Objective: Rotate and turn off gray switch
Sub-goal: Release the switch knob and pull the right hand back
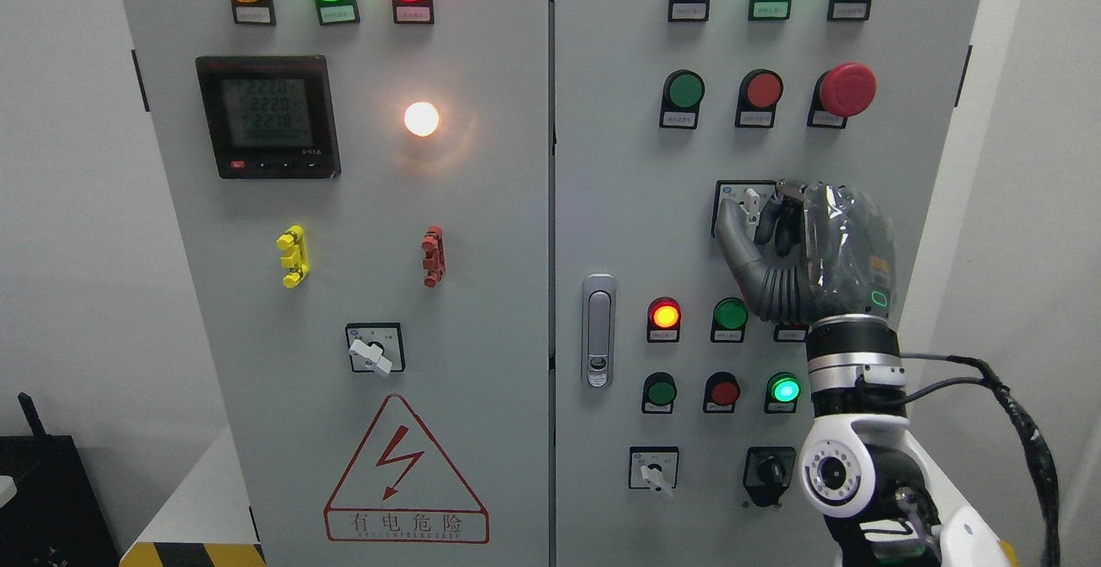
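On the right door of the grey cabinet, a gray rotary switch (752, 206) sits in a square plate; its light knob stands nearly upright. My right hand (765, 218) reaches up from the lower right and is curled around this knob, thumb on its left and fingers on its right. The fingers hide part of the right half of the plate. My left arm is out of sight.
Similar rotary switches sit on the left door (372, 350) and low on the right door (655, 472), plus a black one (768, 469). A red mushroom button (846, 89) is above my hand, lit lamps and push buttons around it, a door latch (599, 330) to the left.
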Controlling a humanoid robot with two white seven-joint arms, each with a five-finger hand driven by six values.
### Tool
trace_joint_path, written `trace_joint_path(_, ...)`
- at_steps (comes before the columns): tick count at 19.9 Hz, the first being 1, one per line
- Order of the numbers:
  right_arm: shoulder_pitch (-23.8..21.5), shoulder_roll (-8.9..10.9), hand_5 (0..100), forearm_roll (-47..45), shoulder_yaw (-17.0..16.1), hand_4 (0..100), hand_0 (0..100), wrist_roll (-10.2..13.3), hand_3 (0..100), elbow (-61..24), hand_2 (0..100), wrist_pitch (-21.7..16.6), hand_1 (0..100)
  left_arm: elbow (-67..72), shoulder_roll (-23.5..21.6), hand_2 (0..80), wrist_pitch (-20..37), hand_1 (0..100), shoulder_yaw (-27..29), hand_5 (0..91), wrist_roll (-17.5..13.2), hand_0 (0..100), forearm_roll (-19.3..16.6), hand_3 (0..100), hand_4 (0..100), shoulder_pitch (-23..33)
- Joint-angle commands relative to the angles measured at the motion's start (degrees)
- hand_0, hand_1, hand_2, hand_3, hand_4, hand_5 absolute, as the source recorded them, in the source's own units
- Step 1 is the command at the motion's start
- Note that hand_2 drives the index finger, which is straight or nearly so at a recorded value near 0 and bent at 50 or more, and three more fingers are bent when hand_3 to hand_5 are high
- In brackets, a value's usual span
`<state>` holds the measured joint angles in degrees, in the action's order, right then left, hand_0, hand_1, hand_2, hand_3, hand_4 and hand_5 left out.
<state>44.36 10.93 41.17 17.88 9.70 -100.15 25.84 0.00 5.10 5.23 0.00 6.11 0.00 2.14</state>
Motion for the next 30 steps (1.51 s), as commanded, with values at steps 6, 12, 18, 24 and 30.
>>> trace_joint_path(6, -0.41, 0.85, 100, 0.40, -0.57, 90, 53, 0.15, 100, -1.19, 76, -0.53, 34, 1.32, 0.00, 0.0, -0.04, 39, 1.85, 0.0, 0.13, 12, -0.44, 0, 0, -0.03)
trace_joint_path(12, -0.41, 1.02, 100, 0.49, -1.19, 90, 53, 0.23, 100, -1.71, 75, -0.53, 34, 1.32, 0.00, 0.0, -0.04, 39, 1.85, 0.0, 0.13, 12, -0.44, 0, 0, -0.03)
trace_joint_path(18, -1.73, 2.16, 100, 1.98, -1.27, 90, 54, 0.58, 100, -3.90, 75, -1.06, 34, 1.32, 0.00, 0.0, -0.04, 39, 1.76, 0.0, 0.13, 12, -0.44, 0, 0, -0.03)
trace_joint_path(24, -6.47, 2.52, 99, 2.07, -4.17, 86, 56, 2.78, 99, -8.91, 68, -6.06, 36, 1.32, 0.00, 0.0, -0.04, 39, 1.85, 0.0, 0.22, 12, -0.44, 0, 0, 0.06)
trace_joint_path(30, -12.53, 2.52, 65, 2.51, -6.80, 62, 58, 4.89, 76, -13.92, 51, -13.88, 35, 1.32, 0.00, 0.0, -0.04, 39, 1.85, 0.0, 0.13, 12, -0.44, 0, 0, -0.03)
